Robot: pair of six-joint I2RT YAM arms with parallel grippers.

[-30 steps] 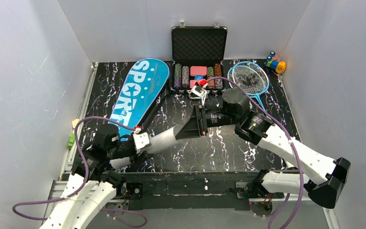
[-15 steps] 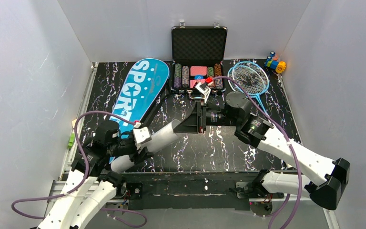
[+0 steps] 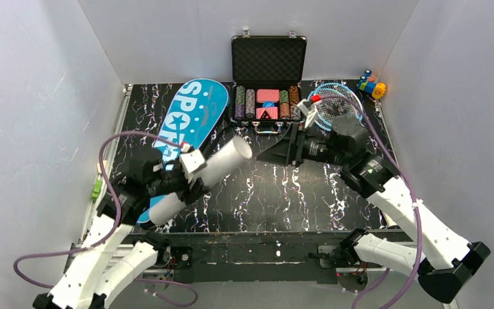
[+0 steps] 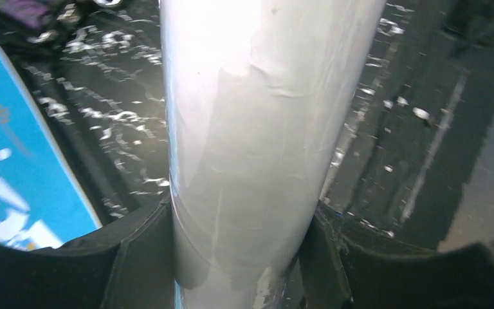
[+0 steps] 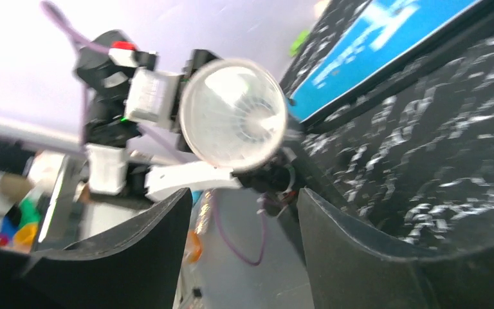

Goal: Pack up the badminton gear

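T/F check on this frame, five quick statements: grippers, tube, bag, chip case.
1. The left gripper is clamped on the white tube. True.
2. The right gripper holds a racket. False: it is open and empty, and the rackets lie at the rear right.
3. The poker chip case is closed. False: its lid stands up, chips showing.
4. The blue bag lies flat at the rear left. True.
5. The tube is empty. False: the right wrist view shows what looks like the shuttlecock inside its mouth.
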